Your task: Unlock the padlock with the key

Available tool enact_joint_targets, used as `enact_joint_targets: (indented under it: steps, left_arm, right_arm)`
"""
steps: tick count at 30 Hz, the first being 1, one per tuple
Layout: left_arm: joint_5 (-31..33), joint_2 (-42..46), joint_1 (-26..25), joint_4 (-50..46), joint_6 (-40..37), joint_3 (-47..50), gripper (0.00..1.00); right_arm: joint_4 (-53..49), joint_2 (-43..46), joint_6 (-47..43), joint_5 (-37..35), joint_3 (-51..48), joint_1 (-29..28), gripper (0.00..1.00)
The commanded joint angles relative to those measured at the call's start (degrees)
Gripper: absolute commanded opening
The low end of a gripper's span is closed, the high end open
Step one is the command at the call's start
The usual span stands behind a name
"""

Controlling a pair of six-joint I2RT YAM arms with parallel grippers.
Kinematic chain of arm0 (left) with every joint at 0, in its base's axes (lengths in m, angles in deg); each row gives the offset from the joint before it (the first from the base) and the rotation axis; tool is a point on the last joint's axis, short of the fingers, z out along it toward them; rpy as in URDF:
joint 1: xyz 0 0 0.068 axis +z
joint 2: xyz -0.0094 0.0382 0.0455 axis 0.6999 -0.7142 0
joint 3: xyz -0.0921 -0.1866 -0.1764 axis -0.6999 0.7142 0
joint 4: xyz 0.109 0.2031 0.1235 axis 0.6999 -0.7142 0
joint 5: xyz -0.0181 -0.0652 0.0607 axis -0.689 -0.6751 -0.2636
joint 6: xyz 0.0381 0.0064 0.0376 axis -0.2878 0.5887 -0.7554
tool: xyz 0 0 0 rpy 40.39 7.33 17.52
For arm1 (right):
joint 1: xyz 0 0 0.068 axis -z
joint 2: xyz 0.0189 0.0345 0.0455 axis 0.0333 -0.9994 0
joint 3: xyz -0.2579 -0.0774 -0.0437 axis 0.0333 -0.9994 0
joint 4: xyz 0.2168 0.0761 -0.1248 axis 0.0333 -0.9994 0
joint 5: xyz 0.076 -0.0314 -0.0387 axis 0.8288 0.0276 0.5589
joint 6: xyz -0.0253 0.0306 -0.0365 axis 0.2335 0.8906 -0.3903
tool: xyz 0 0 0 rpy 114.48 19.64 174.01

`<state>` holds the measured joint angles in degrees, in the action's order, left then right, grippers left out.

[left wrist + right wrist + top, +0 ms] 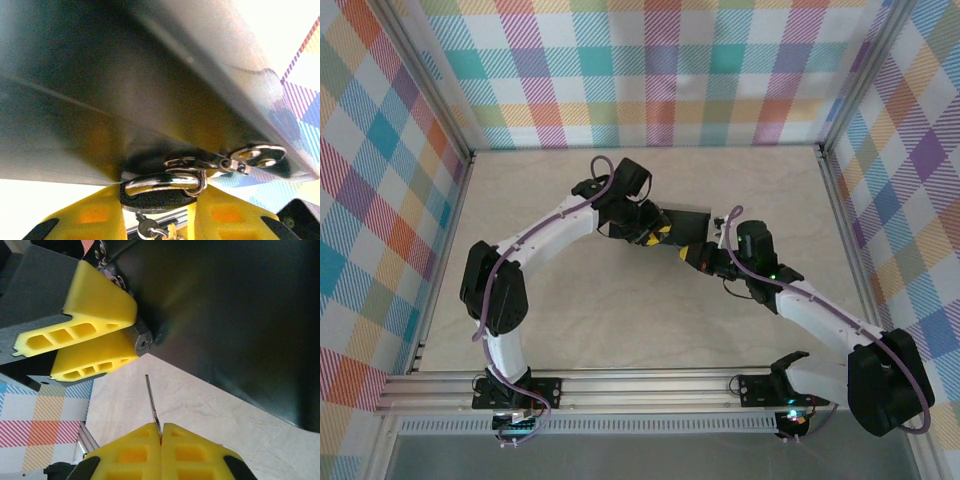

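The padlock [160, 199] has a black body and a chrome shackle [162, 181] hooked through the hasp of the black box [125, 75]. My left gripper [159, 202] is shut on the padlock body, one yellow finger on each side. In the right wrist view the padlock [142, 340] shows its keyhole end between the left gripper's fingers [95, 310]. My right gripper [161, 432] is shut on the key [151, 400]. Its thin blade sticks out edge-on towards the keyhole, and the tip stops a short way below it. Both grippers meet at the box [692, 222] mid-table.
The box hangs above a pale marbled tabletop [210, 410] inside plaid walls [650, 70] with aluminium frame rails [620, 385]. The hasp's metal plate [257, 155] juts from the box edge. A small ringed metal piece [146, 227] hangs just below the padlock.
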<state>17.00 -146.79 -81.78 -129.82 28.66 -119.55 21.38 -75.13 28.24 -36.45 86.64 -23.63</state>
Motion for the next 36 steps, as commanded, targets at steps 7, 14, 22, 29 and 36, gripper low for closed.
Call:
enact_joint_targets:
  steps: [7,14,22,29,36]
  left_arm:
    - [3.0,6.9,-1.1,4.9,11.0,3.9,0.01]
    - [10.3,9.0,-2.2,10.1,23.2,7.2,0.01]
    - [11.0,7.4,-2.8,3.5,23.5,-1.2,0.01]
    - [7.7,9.1,-3.0,3.1,21.1,0.9,0.01]
    - [4.3,10.1,-3.1,4.8,19.1,3.0,0.00]
  right_arm:
    - [-5.5,-1.2,-0.9,0.2,7.0,2.1,0.00]
    - [-13.4,-1.1,-2.7,7.1,12.2,6.5,0.00]
    - [-16.4,2.4,-2.4,13.6,13.1,5.1,0.01]
    - [-8.8,2.2,-5.1,17.7,7.5,4.8,0.01]
    - [-5.9,-1.8,-7.5,21.3,7.6,4.8,0.01]
